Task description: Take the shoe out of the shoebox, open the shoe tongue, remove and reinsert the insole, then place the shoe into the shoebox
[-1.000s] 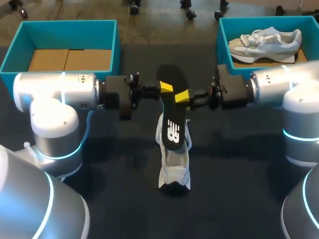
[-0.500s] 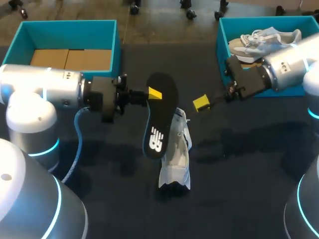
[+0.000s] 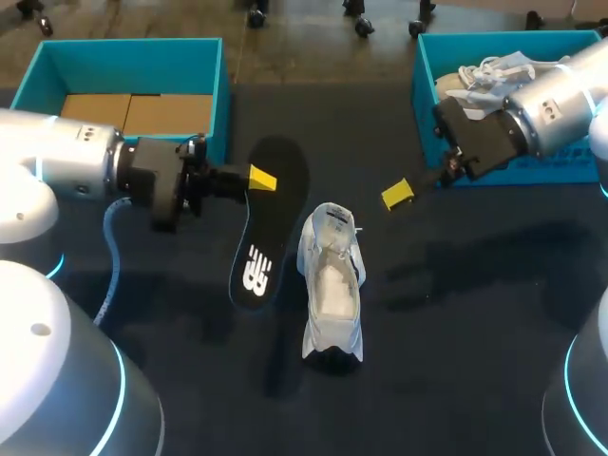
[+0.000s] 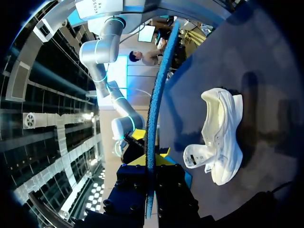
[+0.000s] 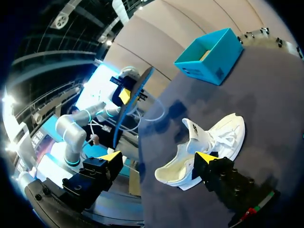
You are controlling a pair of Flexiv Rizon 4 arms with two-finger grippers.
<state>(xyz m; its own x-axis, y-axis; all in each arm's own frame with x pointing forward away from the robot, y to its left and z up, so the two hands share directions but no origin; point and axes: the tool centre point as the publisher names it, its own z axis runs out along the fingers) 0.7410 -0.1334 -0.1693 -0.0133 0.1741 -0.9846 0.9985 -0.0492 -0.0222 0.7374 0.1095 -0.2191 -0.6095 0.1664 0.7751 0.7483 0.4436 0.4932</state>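
The white shoe (image 3: 332,285) lies on the dark table mid-scene, tongue pulled open, toe toward the back; it also shows in the wrist views (image 4: 218,137) (image 5: 209,142). The black insole (image 3: 269,223) hangs tilted in the air to the shoe's left, with my left gripper (image 3: 258,179) shut on its upper part. In the left wrist view the insole (image 4: 156,109) stands edge-on between the fingers of my left gripper (image 4: 151,164). My right gripper (image 3: 404,193) is open and empty, right of the shoe near the right shoebox (image 3: 427,95). The right gripper (image 5: 159,156) has its fingers spread wide.
A second pale shoe (image 3: 494,76) lies in the right teal shoebox. The left teal shoebox (image 3: 123,57) at the back left has only its cardboard floor showing (image 5: 209,54). Dark tabletop stretches in front of and around the shoe.
The right gripper let go of the insole, opened wide and drew back to the right toward its box. The left arm carried the insole leftward, off from above the shoe.
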